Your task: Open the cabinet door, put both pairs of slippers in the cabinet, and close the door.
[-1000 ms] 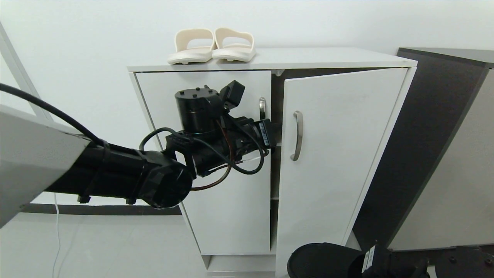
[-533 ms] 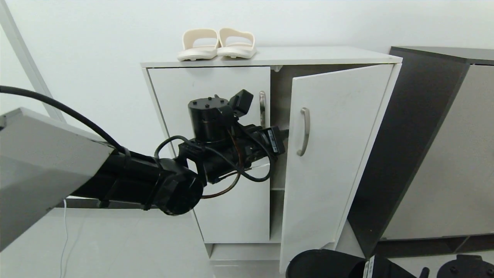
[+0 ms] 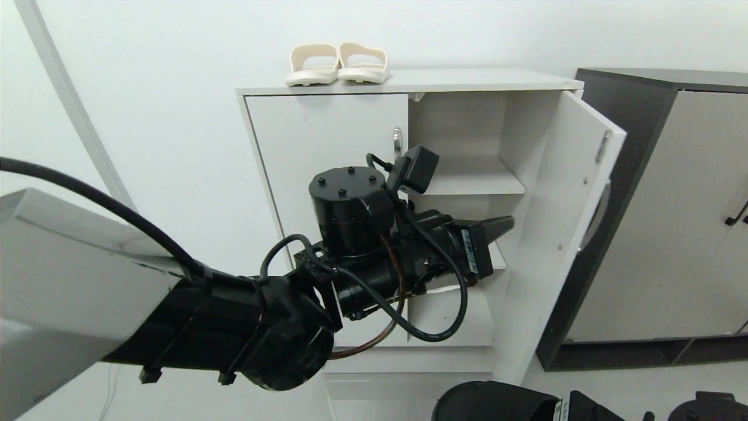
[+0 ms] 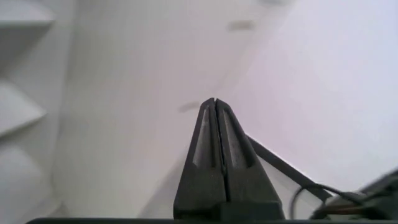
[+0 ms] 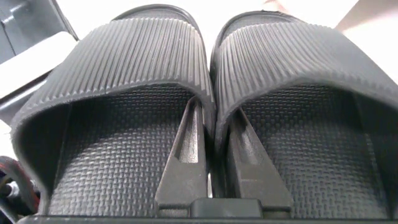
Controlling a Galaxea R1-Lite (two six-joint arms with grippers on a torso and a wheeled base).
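A white cabinet (image 3: 409, 88) stands against the wall with its right door (image 3: 555, 234) swung wide open and its left door (image 3: 327, 152) closed. Bare shelves (image 3: 473, 184) show inside. A cream pair of slippers (image 3: 338, 63) sits on the cabinet top, at its left. My left gripper (image 3: 505, 225) is shut and empty, its tip in front of the open compartment close to the door's inner face (image 4: 124, 93); the left wrist view shows the fingers (image 4: 205, 143) pressed together. A black pair of slippers (image 5: 137, 81) hangs low in front of the cabinet (image 3: 491, 403), with my right gripper (image 5: 216, 112) shut on its two inner walls.
A dark cabinet with grey doors (image 3: 660, 204) stands right beside the open door, which nearly reaches it. A metal handle (image 3: 397, 143) sits on the closed left door. A grey frame bar (image 3: 70, 99) runs up the wall at the left.
The right door has swung from slightly ajar to wide open, with my left gripper moving right along with it. The head camera has shifted, so the cabinet sits further off.
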